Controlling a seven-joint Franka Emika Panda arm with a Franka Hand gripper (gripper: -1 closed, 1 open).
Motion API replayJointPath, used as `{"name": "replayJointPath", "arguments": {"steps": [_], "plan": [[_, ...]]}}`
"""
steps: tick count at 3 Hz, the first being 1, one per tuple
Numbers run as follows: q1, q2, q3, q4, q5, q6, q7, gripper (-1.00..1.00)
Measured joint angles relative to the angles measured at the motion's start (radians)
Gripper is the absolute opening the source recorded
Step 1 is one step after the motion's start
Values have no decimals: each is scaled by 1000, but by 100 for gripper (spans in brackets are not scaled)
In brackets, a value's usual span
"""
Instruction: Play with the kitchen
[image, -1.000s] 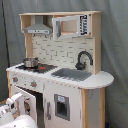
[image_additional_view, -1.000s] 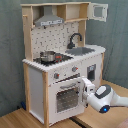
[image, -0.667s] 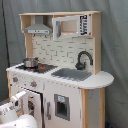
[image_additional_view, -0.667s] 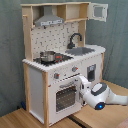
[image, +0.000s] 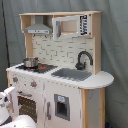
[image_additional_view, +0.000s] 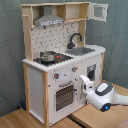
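The kitchen (image: 60, 75) (image_additional_view: 55, 55) is white and light wood, with a black faucet (image: 83, 59) (image_additional_view: 75, 39), a grey sink (image: 72, 74) (image_additional_view: 82, 50), a hood (image: 37, 29) (image_additional_view: 49, 21) and a windowed oven door (image: 26, 104) (image_additional_view: 64, 96). A small metal pot (image: 31, 62) (image_additional_view: 47, 56) stands on the stovetop. In the second exterior view my gripper (image_additional_view: 82, 81) is at the kitchen's front, between the oven door and the cupboard door, just below the knobs (image_additional_view: 74, 69). In the first exterior view only the white arm (image: 6, 102) shows, at the lower left.
The upper cabinet door (image_additional_view: 98, 11) stands open at the top right of the second exterior view. The kitchen stands on a wooden table (image_additional_view: 30, 120). A grey curtain (image: 115, 45) hangs behind. The rounded counter end (image: 102, 79) juts out on the sink side.
In the second exterior view the gripper has moved up and slightly away from the kitchen's front. In the first exterior view the arm has slid left, towards the picture's edge.
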Motion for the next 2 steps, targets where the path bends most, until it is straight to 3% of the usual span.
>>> {"name": "replayJointPath", "arguments": {"steps": [2], "plan": [[29,1,-41,0,-3,26,-227,100]]}}
